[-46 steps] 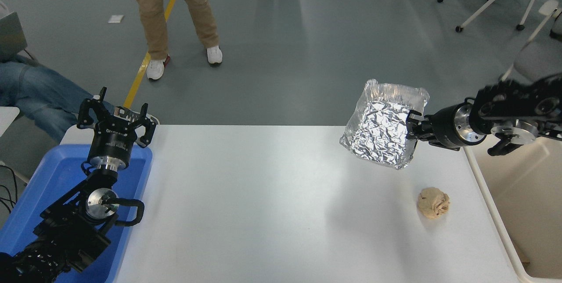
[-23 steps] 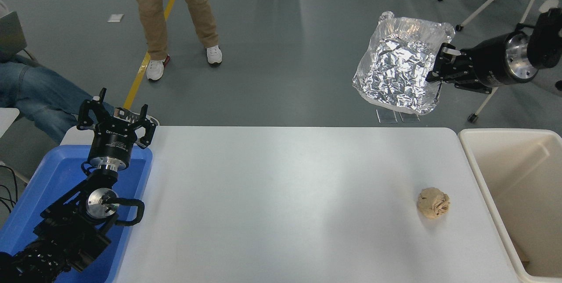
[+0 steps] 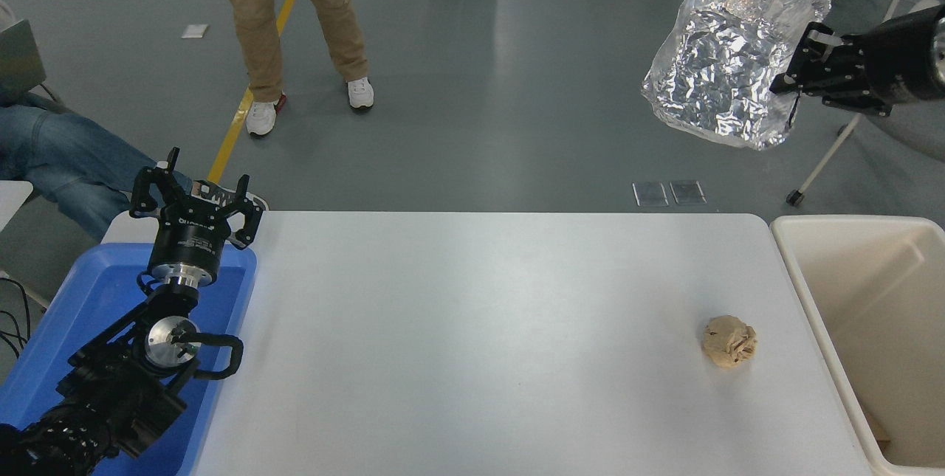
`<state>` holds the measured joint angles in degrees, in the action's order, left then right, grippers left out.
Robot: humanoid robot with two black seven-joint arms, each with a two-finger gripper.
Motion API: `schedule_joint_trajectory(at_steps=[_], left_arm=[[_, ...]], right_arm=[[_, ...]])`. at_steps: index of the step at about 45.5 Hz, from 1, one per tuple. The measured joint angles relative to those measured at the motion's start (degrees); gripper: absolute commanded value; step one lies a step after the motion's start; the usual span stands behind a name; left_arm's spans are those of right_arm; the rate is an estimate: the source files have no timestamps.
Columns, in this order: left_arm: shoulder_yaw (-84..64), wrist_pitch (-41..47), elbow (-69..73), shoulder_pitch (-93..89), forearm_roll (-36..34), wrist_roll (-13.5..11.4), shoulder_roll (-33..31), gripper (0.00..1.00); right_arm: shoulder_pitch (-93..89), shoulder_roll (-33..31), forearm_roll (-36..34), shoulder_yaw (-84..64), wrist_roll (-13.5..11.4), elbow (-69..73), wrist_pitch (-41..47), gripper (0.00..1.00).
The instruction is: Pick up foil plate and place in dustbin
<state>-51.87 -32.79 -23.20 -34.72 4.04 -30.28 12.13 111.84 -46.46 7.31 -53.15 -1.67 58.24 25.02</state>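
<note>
The foil plate is a crinkled silver tray, held high in the air at the upper right, tilted with its underside toward me. My right gripper comes in from the right edge and is shut on the plate's right rim. The plate hangs beyond the table's far right corner, up and to the left of the dustbin, a cream-beige bin beside the table's right end. My left gripper is open and parked over the blue tray at the lower left.
A small tan crumpled paper ball lies on the white table near its right end. A blue plastic tray sits at the table's left. A person stands at the far side, another sits at the left. Chairs stand at the upper right.
My right gripper has lifted the foil plate from just above the table's right end up and to the right, high above the floor beyond the table.
</note>
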Motion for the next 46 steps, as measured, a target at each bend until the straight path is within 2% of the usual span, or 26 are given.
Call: schedule_joint_trajectory(at_steps=[12, 23, 46], left_arm=[[0.0, 0.0, -0.01, 0.0, 0.01, 0.0, 0.0, 0.99], [0.01, 0.0, 0.0, 0.0, 0.02, 0.02, 0.0, 0.99], [0.02, 0.0, 0.0, 0.0, 0.01, 0.02, 0.0, 0.99]], right_arm=[[-16.76, -1.47, -1.54, 4.95, 0.02, -15.88, -0.76, 0.0], [-30.32, -1.99, -5.32, 9.62, 0.01, -24.81, -3.04, 0.0], [-56.15, -0.52, -21.09, 13.85, 0.01, -33.88, -12.36, 0.0]])
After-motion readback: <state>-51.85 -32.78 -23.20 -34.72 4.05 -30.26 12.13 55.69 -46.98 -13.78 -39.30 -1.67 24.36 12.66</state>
